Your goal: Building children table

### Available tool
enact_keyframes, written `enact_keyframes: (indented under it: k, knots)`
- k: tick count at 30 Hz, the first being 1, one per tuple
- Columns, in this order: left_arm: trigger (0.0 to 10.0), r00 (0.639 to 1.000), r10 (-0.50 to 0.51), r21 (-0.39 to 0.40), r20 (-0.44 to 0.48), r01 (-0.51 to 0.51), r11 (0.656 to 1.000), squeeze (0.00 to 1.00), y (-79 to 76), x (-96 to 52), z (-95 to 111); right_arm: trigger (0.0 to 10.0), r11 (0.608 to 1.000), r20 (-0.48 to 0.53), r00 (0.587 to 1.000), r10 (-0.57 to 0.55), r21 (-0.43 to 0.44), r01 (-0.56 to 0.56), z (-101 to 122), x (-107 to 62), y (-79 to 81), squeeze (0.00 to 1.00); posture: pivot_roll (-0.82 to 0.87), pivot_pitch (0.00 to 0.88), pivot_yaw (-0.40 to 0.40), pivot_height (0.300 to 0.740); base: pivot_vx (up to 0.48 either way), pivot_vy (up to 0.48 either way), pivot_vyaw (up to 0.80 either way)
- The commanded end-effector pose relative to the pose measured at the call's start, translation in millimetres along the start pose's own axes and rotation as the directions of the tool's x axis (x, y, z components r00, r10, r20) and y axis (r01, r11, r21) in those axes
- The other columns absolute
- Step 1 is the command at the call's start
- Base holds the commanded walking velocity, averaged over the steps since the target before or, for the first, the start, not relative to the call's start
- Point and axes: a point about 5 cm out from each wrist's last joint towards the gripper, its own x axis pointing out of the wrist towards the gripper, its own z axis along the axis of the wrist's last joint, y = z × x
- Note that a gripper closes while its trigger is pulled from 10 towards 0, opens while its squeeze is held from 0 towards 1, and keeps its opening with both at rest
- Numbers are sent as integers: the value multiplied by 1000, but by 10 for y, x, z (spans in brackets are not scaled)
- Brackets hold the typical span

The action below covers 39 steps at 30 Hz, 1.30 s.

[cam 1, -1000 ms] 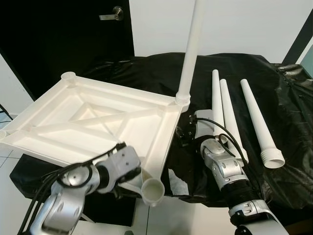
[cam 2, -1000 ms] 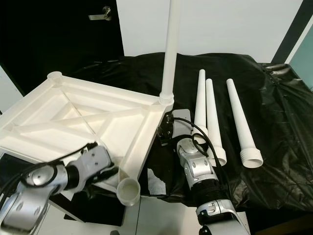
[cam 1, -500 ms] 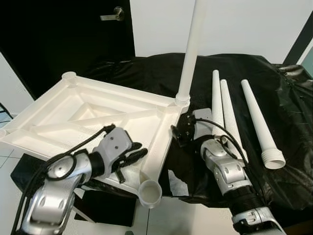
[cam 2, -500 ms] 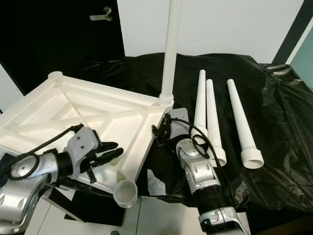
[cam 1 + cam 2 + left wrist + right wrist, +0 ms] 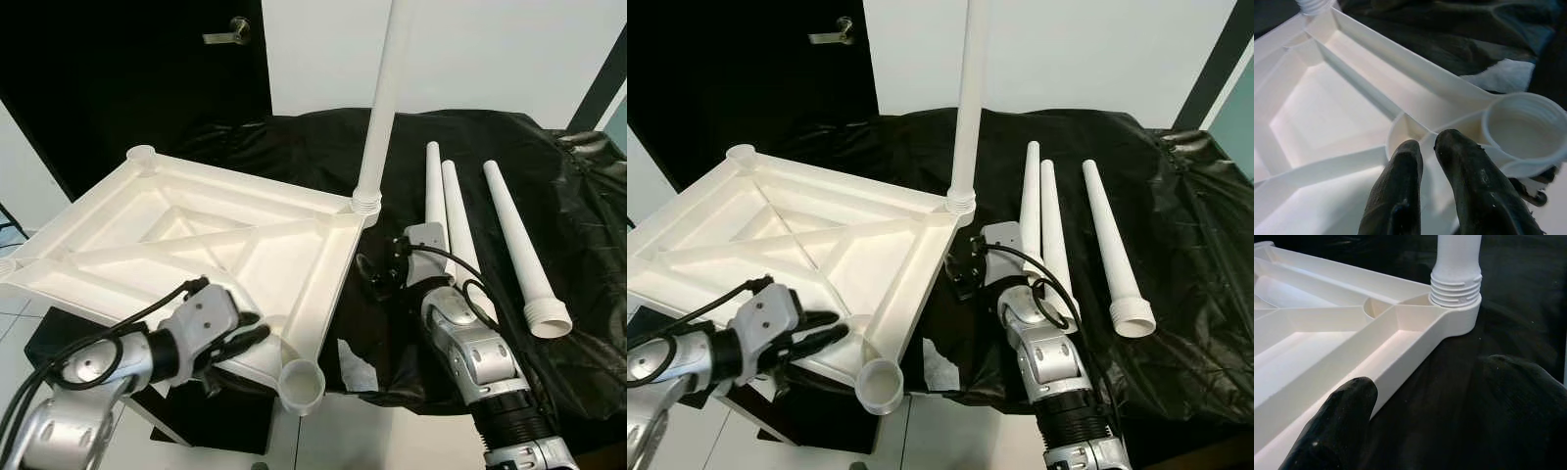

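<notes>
Overhead: white tabletop [image 5: 196, 245], underside up, tilted half off a black-draped surface [image 5: 588, 196]; one leg [image 5: 382, 98] upright in its far corner socket; three loose legs [image 5: 519, 245] lying side by side further right. Left gripper [image 5: 245, 333] over the near edge beside the empty socket [image 5: 302, 384]. Right gripper [image 5: 377, 277] just beside the right edge. Left wrist: fingers [image 5: 1400, 191] nearly closed, holding nothing, above a rib by the socket. Right wrist: fingers [image 5: 1337, 426] spread wide, empty, one by the tabletop's edge.

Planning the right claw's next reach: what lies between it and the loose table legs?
In the left eye view, the right claw sits beside the legs; between them lies its own wrist housing and bare black cover.
</notes>
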Motion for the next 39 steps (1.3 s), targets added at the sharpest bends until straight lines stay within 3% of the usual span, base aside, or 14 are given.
enact_keyframes:
  k: [1, 2, 3, 4, 5, 8, 9, 10, 11, 12, 21, 25, 34, 39]
  knots:
    - [10000, 999, -45, 12, -19, 45, 999, 137, -23, -23, -26, 10000, 1000, -10, 1000, -8, 4, 8, -12, -17, -36, 0, 34, 0, 6, 740, 0, 0, 0]
    - [10000, 999, -45, 12, -19, 45, 999, 137, -23, -23, -26, 10000, 1000, -10, 1000, -8, 4, 8, -12, -17, -36, 0, 34, 0, 6, 740, 0, 0, 0]
    - [10000, 998, -54, 9, -33, 55, 998, 376, -36, -38, -52, 10000, 1000, -9, 1000, -9, 3, 9, -10, -23, -42, 0, 32, 0, 6, 740, 0, 0, 0]
    - [10000, 998, -54, 9, -33, 55, 998, 376, -36, -38, -52, 10000, 1000, -9, 1000, -9, 3, 9, -10, -23, -42, 0, 32, 0, 6, 740, 0, 0, 0]
    - [10000, 997, -68, 8, -42, 68, 998, 1000, -52, -57, -74, 10000, 1000, -10, 1000, -12, 0, 12, -10, -27, -51, 0, 34, 0, 5, 740, 0, 0, 0]
    - [10000, 994, -74, 17, -84, 76, 997, 1000, -78, -97, -127, 10000, 1000, -12, 1000, -13, -5, 13, -10, -32, -65, 0, 37, 0, 0, 740, 0, 0, 0]
    - [10000, 991, -72, 22, -110, 75, 997, 941, -92, -112, -154, 10000, 1000, -12, 1000, -11, -6, 11, -8, -34, -69, 0, 38, 0, -1, 740, 0, 0, 0]
    - [10000, 989, -77, 28, -127, 81, 996, 545, -112, -122, -178, 10000, 1000, -12, 1000, -8, -11, 7, -5, -33, -71, 0, 40, 0, -2, 740, 0, 0, 0]
    - [10000, 989, -77, 28, -127, 81, 996, 545, -112, -122, -178, 10000, 1000, -12, 1000, -8, -11, 7, -5, -33, -71, 0, 40, 0, -2, 740, 0, 0, 0]
    - [10000, 984, -90, 13, -156, 93, 996, 0, -135, -135, -218, 10000, 1000, -14, 1000, -7, -13, 7, -2, -31, -74, 0, 41, 0, -5, 740, 0, 0, 0]
    - [10000, 968, -64, 20, -245, 71, 997, 0, -132, -45, -358, 10000, 1000, -6, 1000, 2, -21, -3, 39, -5, -60, 0, 35, 0, -11, 740, 0, 0, 0]
    - [10000, 971, -46, 13, -234, 51, 999, 0, -115, 7, -364, 10000, 1000, -5, 1000, 3, -23, -3, 44, -2, -57, 0, 31, 0, -9, 740, 0, 0, 0]
    - [10000, 970, -13, -101, -244, -12, 995, 0, -73, 227, -398, 10000, 1000, 2, 1000, 0, -21, 0, 57, -8, -34, 0, 3, 0, 8, 740, 0, 0, 0]
    - [10000, 965, -11, -109, -263, -18, 994, 0, -64, 290, -417, 10000, 1000, 5, 1000, -6, -23, 6, 61, -11, -42, 0, 1, 0, 11, 740, 0, 0, 0]
